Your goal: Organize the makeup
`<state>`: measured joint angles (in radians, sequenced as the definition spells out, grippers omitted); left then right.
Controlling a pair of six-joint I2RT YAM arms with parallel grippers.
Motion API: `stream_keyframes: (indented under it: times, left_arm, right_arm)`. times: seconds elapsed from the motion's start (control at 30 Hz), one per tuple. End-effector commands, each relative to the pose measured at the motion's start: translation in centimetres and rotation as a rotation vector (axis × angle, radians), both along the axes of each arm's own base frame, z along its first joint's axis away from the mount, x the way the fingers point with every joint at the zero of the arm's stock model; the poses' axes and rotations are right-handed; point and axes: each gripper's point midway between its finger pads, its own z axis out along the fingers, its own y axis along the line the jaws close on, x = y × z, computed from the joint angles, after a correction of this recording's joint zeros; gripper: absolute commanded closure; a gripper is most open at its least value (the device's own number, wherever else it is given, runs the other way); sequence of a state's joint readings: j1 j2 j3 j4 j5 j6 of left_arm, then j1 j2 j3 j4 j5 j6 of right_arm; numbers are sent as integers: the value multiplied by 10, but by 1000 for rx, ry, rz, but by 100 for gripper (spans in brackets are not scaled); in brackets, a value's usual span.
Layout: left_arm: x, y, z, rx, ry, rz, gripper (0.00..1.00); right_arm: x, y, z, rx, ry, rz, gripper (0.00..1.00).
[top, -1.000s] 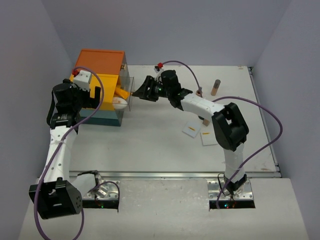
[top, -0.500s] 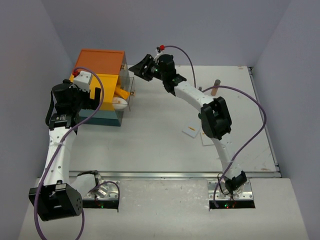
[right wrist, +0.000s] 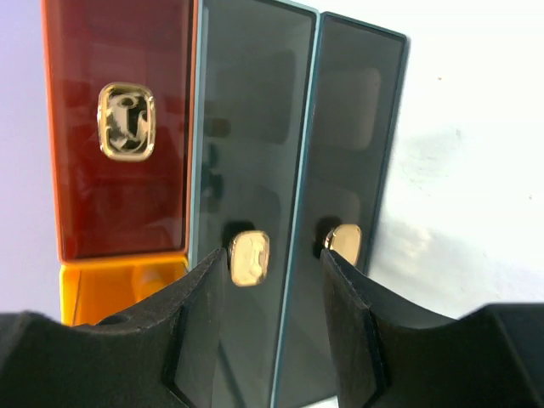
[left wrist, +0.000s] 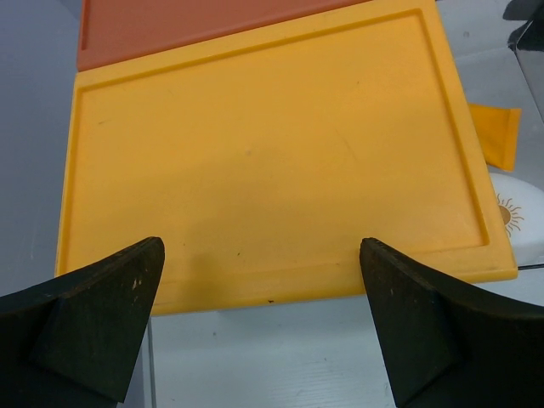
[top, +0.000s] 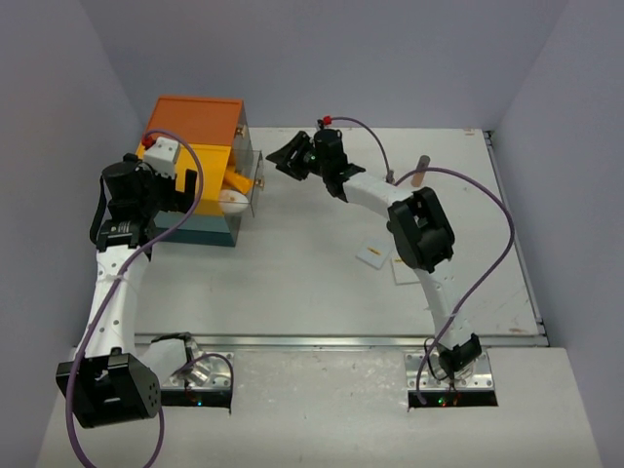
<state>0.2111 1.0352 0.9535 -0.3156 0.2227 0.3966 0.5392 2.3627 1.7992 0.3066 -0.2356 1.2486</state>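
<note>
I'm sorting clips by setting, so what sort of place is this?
Probably a robotics lab test cell, not a home: a white table boxed in by plain grey walls, with a cabled left arm and right arm bolted at its near edge.

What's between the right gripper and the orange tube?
The clear front of the open drawer, then bare table up to the right gripper. The top view shows it; the tube lies inside that drawer.

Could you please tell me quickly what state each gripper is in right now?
Left gripper: open, holding nothing.
Right gripper: open, holding nothing, facing the drawer box fronts.
</note>
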Motion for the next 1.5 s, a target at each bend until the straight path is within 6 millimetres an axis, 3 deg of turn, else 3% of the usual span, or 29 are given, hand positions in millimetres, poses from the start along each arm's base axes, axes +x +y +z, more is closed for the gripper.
stream_keyframes:
  times: [0.0,0.17,0.27,0.43,0.6,0.73,0.77,0.8,0.97,1.23,1.33,1.47]
  left_arm:
    - [3,1,5,-10,-12,-2,0]
    - [3,-4,13,-27,-24,-22,0]
    - [2,-5,18,-34,-31,-21,0]
    - [2,-5,27,-38,-48,-17,0]
    - [0,-5,33,-32,-60,-14,0]
    - [-2,-3,30,-23,-55,-5,0]
    - [-2,-2,29,-19,-51,-1,0]
    - [-2,-1,28,-16,-49,1,0]
    - [0,-1,23,-15,-45,1,0]
    - [3,1,21,-11,-43,1,0]
    - [3,0,19,-14,-38,-1,0]
    - [7,0,15,-15,-43,-5,0]
  right_arm:
    - [-5,-22,108,57,-235,-13,51]
    - [-27,-33,97,39,-210,5,53]
    - [-43,-27,90,74,-186,56,57]
    - [-57,-2,82,103,-150,135,60]
    - [-69,35,75,74,-154,195,62]
    - [-69,56,80,82,-169,213,61]
    - [-70,64,72,73,-155,222,62]
    - [-67,69,81,86,-174,226,62]
    - [-59,91,68,100,-152,230,62]
    - [-53,92,59,93,-136,221,62]
    - [-52,78,65,88,-152,204,62]
    - [-43,51,89,98,-214,161,61]
